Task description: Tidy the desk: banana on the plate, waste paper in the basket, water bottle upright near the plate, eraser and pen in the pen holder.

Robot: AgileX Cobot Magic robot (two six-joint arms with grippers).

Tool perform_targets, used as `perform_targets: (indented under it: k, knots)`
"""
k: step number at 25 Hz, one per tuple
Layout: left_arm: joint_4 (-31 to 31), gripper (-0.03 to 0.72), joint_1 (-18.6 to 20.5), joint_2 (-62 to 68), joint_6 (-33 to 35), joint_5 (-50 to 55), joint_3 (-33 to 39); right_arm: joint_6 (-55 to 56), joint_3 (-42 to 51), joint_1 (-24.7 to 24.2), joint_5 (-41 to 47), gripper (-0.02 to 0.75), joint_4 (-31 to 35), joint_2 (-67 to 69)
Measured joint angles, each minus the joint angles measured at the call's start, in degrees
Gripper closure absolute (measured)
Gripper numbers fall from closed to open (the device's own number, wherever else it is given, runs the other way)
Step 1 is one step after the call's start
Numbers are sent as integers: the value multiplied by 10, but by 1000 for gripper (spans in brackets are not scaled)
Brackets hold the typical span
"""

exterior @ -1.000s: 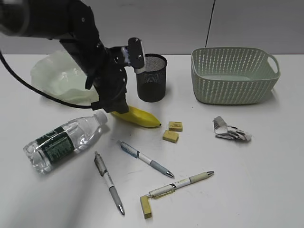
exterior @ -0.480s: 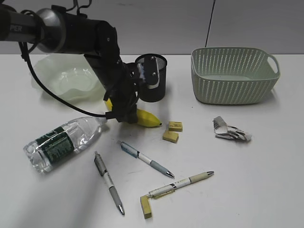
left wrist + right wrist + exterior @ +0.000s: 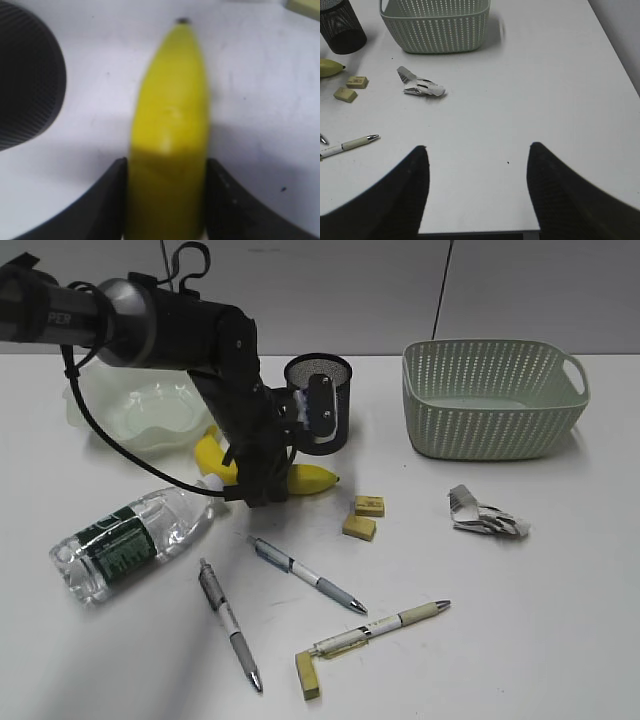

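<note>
White desk (image 3: 560,620): three pens (image 3: 305,574), three erasers (image 3: 360,528), one banana (image 3: 305,478).

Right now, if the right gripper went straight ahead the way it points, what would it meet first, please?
The way looks free: ahead of the right gripper lies only bare desk. The waste paper and the basket sit left of that line, though depth is hard to judge.

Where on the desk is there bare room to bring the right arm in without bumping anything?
The right side is free: bare desk right of the waste paper and in front of the basket. The near right corner is also bare. The middle is crowded: three pens, erasers, the banana and the water bottle.
</note>
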Motion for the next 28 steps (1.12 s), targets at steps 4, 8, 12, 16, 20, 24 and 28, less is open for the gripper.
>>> perform_targets:
  k: [4, 8, 12, 16, 20, 24, 28]
  knots:
    - [18, 365, -12, -18, -1, 11, 3, 0, 0, 0, 0, 248, 0, 0]
    - [19, 365, -29, -72, -1, 13, 3, 0, 0, 0, 0, 248, -1, 0]
    - [19, 365, -45, -140, -2, 41, 3, 0, 0, 0, 0, 248, -1, 0]
    - [17, 365, -52, -216, -31, 75, 3, 0, 0, 0, 0, 248, -1, 0]
    - [23, 365, -49, -285, -48, 80, 3, 0, 0, 0, 0, 248, -1, 0]
    - [50, 365, -21, -303, -89, 50, 3, 0, 0, 0, 0, 248, -1, 0]
    - [84, 365, 38, -273, -125, 32, 3, 0, 0, 0, 0, 248, -1, 0]
